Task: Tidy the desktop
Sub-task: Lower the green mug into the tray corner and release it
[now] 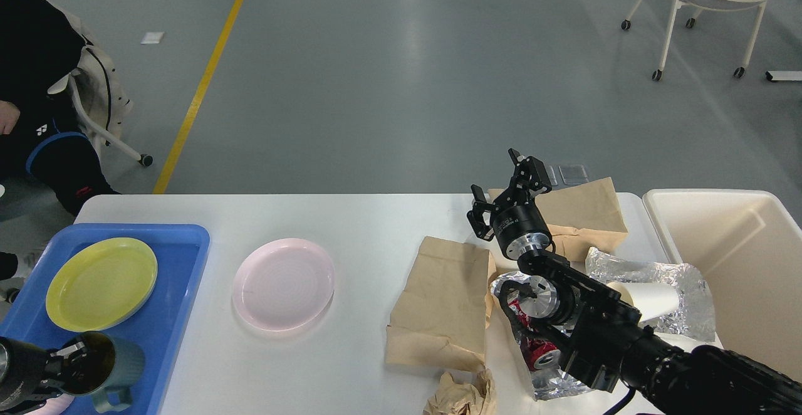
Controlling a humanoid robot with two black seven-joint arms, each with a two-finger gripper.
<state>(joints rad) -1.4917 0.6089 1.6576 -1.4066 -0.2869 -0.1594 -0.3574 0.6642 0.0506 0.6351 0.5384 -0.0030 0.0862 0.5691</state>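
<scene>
The white desktop (369, 227) spans the view. At its bottom left, my left gripper (67, 370) is shut on the rim of a teal mug (116, 365), held over the near end of the blue tray (185, 258). A yellow plate (101, 282) lies in the tray. A pink plate (283, 283) rests on the desktop beside it. My right gripper (505, 184) stands open above the far right of the desktop, holding nothing, between two brown paper bags (445, 302) (583, 211).
Under my right arm lie crumpled foil (661, 274), a white paper cup (648, 299) and a crushed red can (540, 351). A crumpled paper wad (460, 396) sits at the front edge. A cream bin (739, 258) stands at the right. A person sits far left.
</scene>
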